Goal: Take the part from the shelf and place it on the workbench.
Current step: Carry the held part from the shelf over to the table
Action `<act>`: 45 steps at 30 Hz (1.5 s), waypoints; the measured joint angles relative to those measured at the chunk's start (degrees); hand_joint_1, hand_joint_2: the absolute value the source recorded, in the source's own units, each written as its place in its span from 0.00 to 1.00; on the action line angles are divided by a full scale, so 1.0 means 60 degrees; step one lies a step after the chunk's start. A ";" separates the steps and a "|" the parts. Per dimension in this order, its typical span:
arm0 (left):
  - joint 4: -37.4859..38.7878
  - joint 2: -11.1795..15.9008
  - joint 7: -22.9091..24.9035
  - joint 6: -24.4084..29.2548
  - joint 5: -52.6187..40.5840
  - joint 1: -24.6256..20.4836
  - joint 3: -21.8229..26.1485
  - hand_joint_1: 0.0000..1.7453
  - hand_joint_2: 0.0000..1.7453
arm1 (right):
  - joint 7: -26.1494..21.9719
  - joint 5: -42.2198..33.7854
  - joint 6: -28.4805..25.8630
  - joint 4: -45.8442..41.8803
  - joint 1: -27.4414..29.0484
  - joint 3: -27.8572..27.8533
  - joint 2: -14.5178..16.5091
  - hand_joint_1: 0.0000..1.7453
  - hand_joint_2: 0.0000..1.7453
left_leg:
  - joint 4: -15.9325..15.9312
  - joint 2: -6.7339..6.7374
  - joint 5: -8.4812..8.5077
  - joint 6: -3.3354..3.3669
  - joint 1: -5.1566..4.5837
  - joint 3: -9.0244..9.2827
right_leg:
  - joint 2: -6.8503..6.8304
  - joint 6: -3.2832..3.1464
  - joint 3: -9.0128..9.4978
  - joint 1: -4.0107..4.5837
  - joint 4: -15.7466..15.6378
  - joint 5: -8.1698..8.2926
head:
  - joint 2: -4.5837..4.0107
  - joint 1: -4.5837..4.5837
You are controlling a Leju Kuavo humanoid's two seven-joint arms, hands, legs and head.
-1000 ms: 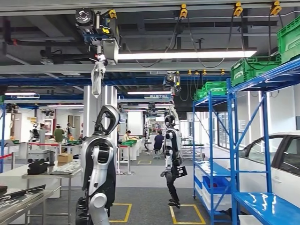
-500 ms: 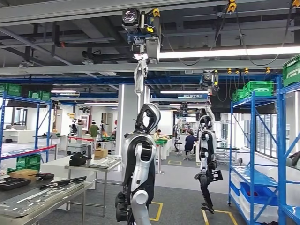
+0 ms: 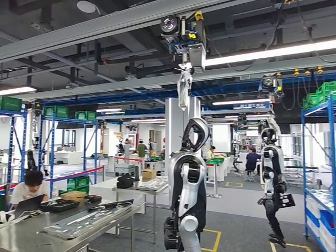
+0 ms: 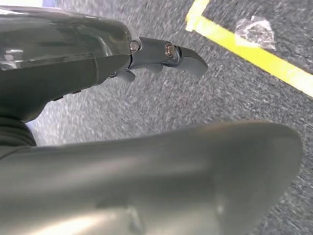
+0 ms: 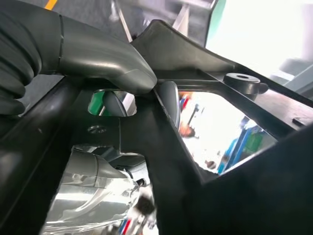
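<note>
Gripping black part (image 5: pixel 207 161): right robot hand (image 5: pixel 92 58) | left robot hand (image 4: pixel 147 161): empty, fingers apart | head: workbench (image 3: pixel 23 239)

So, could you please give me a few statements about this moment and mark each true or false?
1. The right robot hand grips a black part. True.
2. The left robot hand holds a green crate. False: it holds nothing, over grey floor with a yellow line.
3. A person sits behind the metal workbench. True.
4. The part lies on the workbench. False: it is in the right robot hand.
</note>
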 joint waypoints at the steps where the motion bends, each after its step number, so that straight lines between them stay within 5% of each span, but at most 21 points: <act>1: 0.0000 0.0003 -0.0002 -0.0004 0.0000 0.0002 -0.0004 0.00 1.00 | -0.0005 0.0003 0.0000 0.0000 0.0020 -0.0002 -0.0005 1.00 1.00 | -0.0023 0.0053 0.0102 -0.0059 0.0056 0.0039 | -0.0129 0.0026 0.0001 -0.0012 0.0008 -0.0017 | 0.0000 0.0000; 4: 0.0000 0.0022 -0.0013 -0.0009 0.0000 -0.0011 -0.0023 0.00 1.00 | -0.0026 0.0007 0.0001 -0.0019 0.0030 -0.0018 -0.0007 1.00 1.00 | -0.1557 0.0491 0.0821 -0.0191 0.0129 0.0895 | -0.0451 0.0198 0.0026 -0.0038 0.0101 -0.0131 | 0.0000 0.0001; 6: 0.0000 0.0025 -0.0036 -0.0009 0.0000 -0.0042 -0.0051 0.00 1.00 | -0.0036 0.0009 0.0009 -0.0046 0.0024 -0.0037 -0.0010 1.00 1.00 | -0.2168 0.0715 0.0955 -0.0073 0.0069 0.1193 | -0.0617 0.0334 0.0028 0.0002 0.0191 -0.0217 | 0.0000 -0.0001; 9: 0.0000 0.0026 -0.0056 -0.0009 0.0000 -0.0006 -0.0088 0.00 1.00 | -0.0042 0.0010 0.0022 -0.0069 0.0014 -0.0049 -0.0014 1.00 1.00 | -0.2182 0.0471 0.0928 0.0207 0.0020 0.1153 | -0.0804 0.0448 0.0078 -0.0013 0.0212 -0.0291 | 0.0000 -0.0003; 11: 0.0000 0.0033 -0.0051 -0.0006 0.0000 0.0014 -0.0100 0.00 1.00 | -0.0046 0.0009 0.0024 -0.0089 0.0013 -0.0055 -0.0016 1.00 1.00 | -0.2198 0.0295 0.0951 0.0321 0.0018 0.1157 | -0.0494 0.0496 -0.0027 -0.0069 0.0561 -0.0605 | 0.0000 -0.0004; 13: 0.0000 0.0038 -0.0019 -0.0001 0.0000 -0.0012 -0.0103 0.00 1.00 | -0.0057 0.0008 0.0024 -0.0111 0.0024 -0.0069 -0.0038 1.00 1.00 | -0.2202 0.0107 0.0968 0.0409 -0.0006 0.1151 | 0.0023 0.0488 -0.0505 -0.0089 0.1672 -0.1226 | 0.0000 -0.0004; 15: 0.0000 0.0039 0.0030 0.0003 0.0000 -0.0032 -0.0106 0.00 1.00 | -0.0064 0.0007 0.0022 -0.0117 0.0074 -0.0079 -0.0073 1.00 1.00 | -0.2199 -0.0133 0.0977 0.0468 -0.0072 0.1148 | 0.0227 0.0427 -0.1060 -0.0070 0.2799 -0.1593 | 0.0000 -0.0004; 17: 0.0000 0.0039 0.0062 0.0003 0.0000 -0.0021 -0.0109 0.00 1.00 | -0.0066 0.0006 0.0023 -0.0127 0.0133 -0.0081 -0.0086 1.00 1.00 | -0.2195 -0.0392 0.0986 0.0492 -0.0143 0.1162 | 0.0313 0.0305 -0.1099 -0.0015 0.2715 -0.1267 | 0.0000 -0.0004; 20: 0.0000 0.0014 0.0101 0.0003 0.0000 -0.0030 -0.0115 0.00 1.00 | -0.0076 -0.0003 0.0022 -0.0174 0.0163 -0.0097 -0.0087 1.00 1.00 | -0.2194 -0.0768 0.1009 0.0495 -0.0166 0.1166 | 0.0944 0.0010 -0.0433 0.0086 0.1016 -0.0247 | 0.0000 -0.0002; 22: 0.0000 -0.0001 0.0124 0.0003 0.0000 -0.0040 -0.0124 0.00 1.00 | -0.0087 -0.0011 0.0022 -0.0199 0.0178 -0.0117 -0.0090 1.00 1.00 | -0.2204 -0.0994 0.1060 0.0438 -0.0100 0.1097 | 0.1216 -0.0067 -0.0257 0.0124 0.0519 -0.0054 | 0.0001 -0.0001; 24: 0.0001 0.0011 0.0143 0.0002 0.0000 0.0006 -0.0135 0.00 1.00 | -0.0095 -0.0016 0.0022 -0.0209 0.0181 -0.0128 -0.0079 1.00 1.00 | -0.2249 -0.1182 0.1124 0.0336 -0.0062 0.1045 | 0.0984 -0.0050 -0.0179 0.0133 0.0325 -0.0028 | 0.0001 -0.0003; 26: 0.0001 0.0012 0.0158 -0.0005 0.0000 0.0049 -0.0144 0.00 1.00 | -0.0108 -0.0020 0.0022 -0.0216 0.0180 -0.0131 -0.0044 1.00 1.00 | -0.2094 -0.0825 0.0975 0.0249 -0.0102 0.0938 | 0.0702 -0.0029 -0.0055 0.0089 0.0059 0.0025 | 0.0000 -0.0002; 28: 0.0000 0.0017 0.0158 -0.0010 0.0000 0.0020 -0.0148 0.00 1.00 | -0.0122 -0.0022 0.0022 -0.0210 0.0201 -0.0132 -0.0023 1.00 1.00 | -0.1241 -0.0222 0.0455 0.0140 -0.0102 0.0532 | 0.0403 -0.0015 0.0000 0.0068 -0.0062 0.0062 | 0.0000 0.0001; 31: 0.0000 0.0026 0.0155 -0.0011 0.0000 -0.0024 -0.0148 0.00 1.00 | -0.0126 -0.0022 0.0025 -0.0186 0.0265 -0.0128 -0.0025 1.00 1.00 | 0.0078 0.0028 0.0000 -0.0058 0.0045 -0.0054 | -0.0041 0.0014 -0.0003 0.0057 -0.0058 0.0036 | 0.0000 0.0001; 32: 0.0000 0.0027 0.0155 -0.0012 0.0000 -0.0014 -0.0149 0.00 1.00 | -0.0126 -0.0023 0.0026 -0.0178 0.0274 -0.0127 -0.0024 1.00 1.00 | -0.0070 0.0077 0.0155 -0.0114 0.0101 0.0049 | -0.0168 0.0043 0.0003 0.0046 -0.0050 0.0018 | 0.0000 0.0001; 34: 0.0000 0.0034 0.0152 -0.0012 0.0000 -0.0004 -0.0150 0.00 1.00 | -0.0126 -0.0031 0.0026 -0.0166 0.0270 -0.0127 -0.0019 1.00 1.00 | -0.1186 0.0369 0.0670 -0.0224 0.0165 0.0679 | -0.0398 0.0153 0.0025 0.0022 0.0006 -0.0054 | 0.0000 0.0000; 37: 0.0000 0.0029 0.0146 -0.0012 0.0000 -0.0039 -0.0149 0.00 1.00 | -0.0126 -0.0057 0.0034 -0.0156 0.0228 -0.0131 -0.0013 1.00 1.00 | -0.2214 0.0670 0.0944 -0.0054 0.0095 0.1199 | -0.0651 0.0364 0.0021 0.0064 0.0149 -0.0186 | 0.0000 0.0001; 39: 0.0001 0.0030 0.0144 -0.0011 0.0000 -0.0008 -0.0149 0.00 1.00 | -0.0126 -0.0077 0.0044 -0.0134 0.0208 -0.0130 -0.0010 1.00 1.00 | -0.2195 0.0476 0.0947 0.0140 0.0036 0.1159 | -0.0782 0.0438 0.0040 0.0044 0.0163 -0.0219 | 0.0000 -0.0002; 42: 0.0004 0.0036 0.0118 -0.0005 0.0000 0.0011 -0.0148 0.00 1.00 | -0.0126 -0.0109 0.0050 -0.0106 0.0185 -0.0129 -0.0005 1.00 1.00 | -0.2220 0.0222 0.0985 0.0319 0.0014 0.1153 | -0.0325 0.0517 -0.0150 -0.0053 0.0736 -0.0689 | 0.0000 -0.0004; 45: 0.0004 0.0037 0.0095 -0.0001 0.0000 -0.0039 -0.0137 0.00 1.00 | -0.0118 -0.0125 0.0051 -0.0053 0.0198 -0.0126 -0.0020 1.00 1.00 | -0.2219 -0.0093 0.1006 0.0432 -0.0048 0.1145 | 0.0190 0.0475 -0.0976 -0.0059 0.2556 -0.1516 | 0.0000 -0.0002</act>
